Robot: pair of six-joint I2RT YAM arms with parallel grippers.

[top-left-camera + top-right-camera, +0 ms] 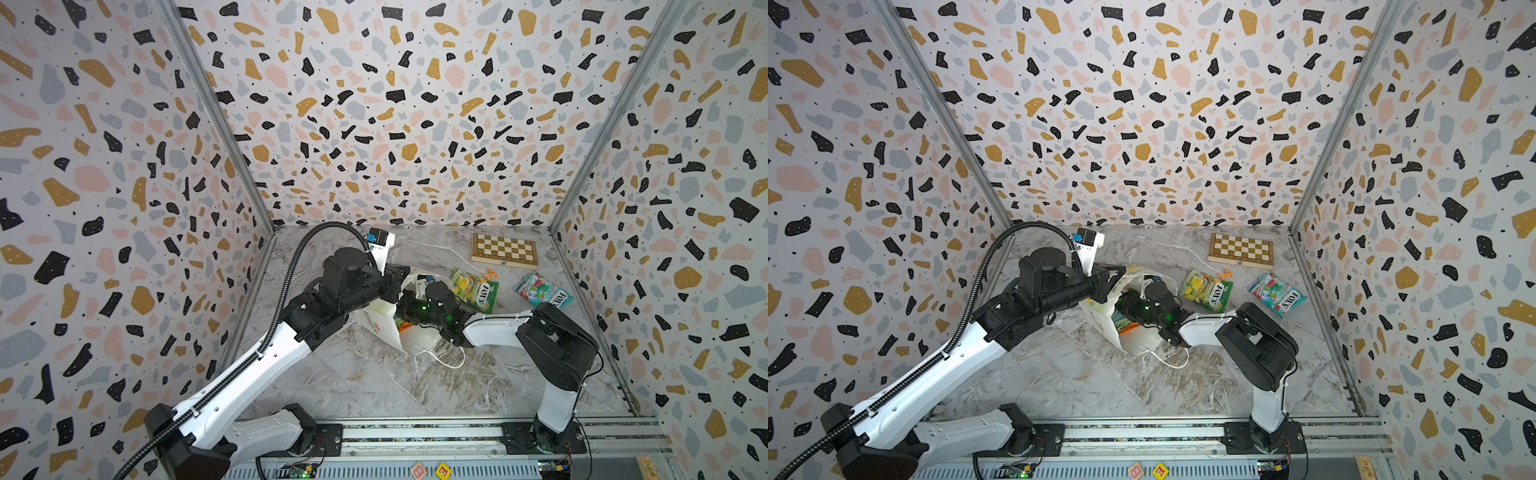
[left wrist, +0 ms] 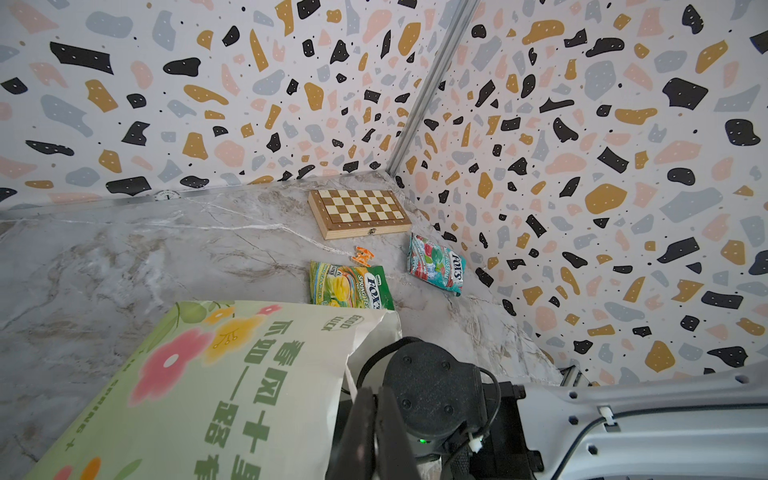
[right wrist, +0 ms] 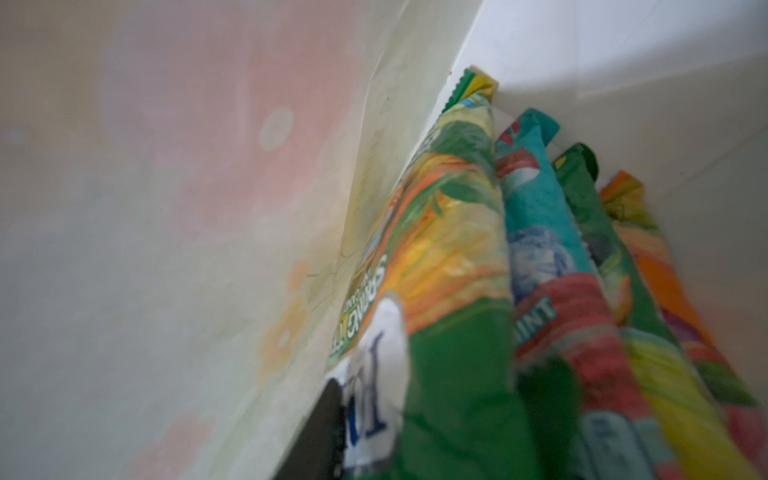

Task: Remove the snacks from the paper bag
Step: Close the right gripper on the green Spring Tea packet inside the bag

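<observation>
The bag (image 1: 415,343) lies on its side in the middle of the worktop (image 1: 374,390), with its mouth turned toward your right arm. Your left gripper (image 1: 397,279) sits at the upper edge of that mouth. In the left wrist view its jaws are pressed together on the bag's rim, pinching the paper, and the bag's green flowered side runs away from them.

Your right gripper (image 1: 407,311) reaches into the mouth in both top views. Its wrist camera shows the bag's inside wall and four packets standing edge-on, side by side. A green-yellow packet (image 3: 449,249) is closest to the wall, then a teal-red packet (image 3: 536,232), a second green packet (image 3: 582,195) and an orange packet (image 3: 640,232). One dark finger (image 3: 328,428) shows just beside the green-yellow packet, between it and the wall. The other finger is out of frame, so you cannot tell whether these jaws are spread or pinching a packet.

Two more packets lie flat on the worktop outside the bag, to its right. The loose green-yellow packet (image 1: 476,291) is near the mouth, and the loose teal-red packet (image 1: 542,291) is farther right, near the side wall. A small orange trinket (image 1: 490,274) lies just beside the loose green-yellow packet. A chessboard (image 1: 505,250) sits in the far right corner.
</observation>
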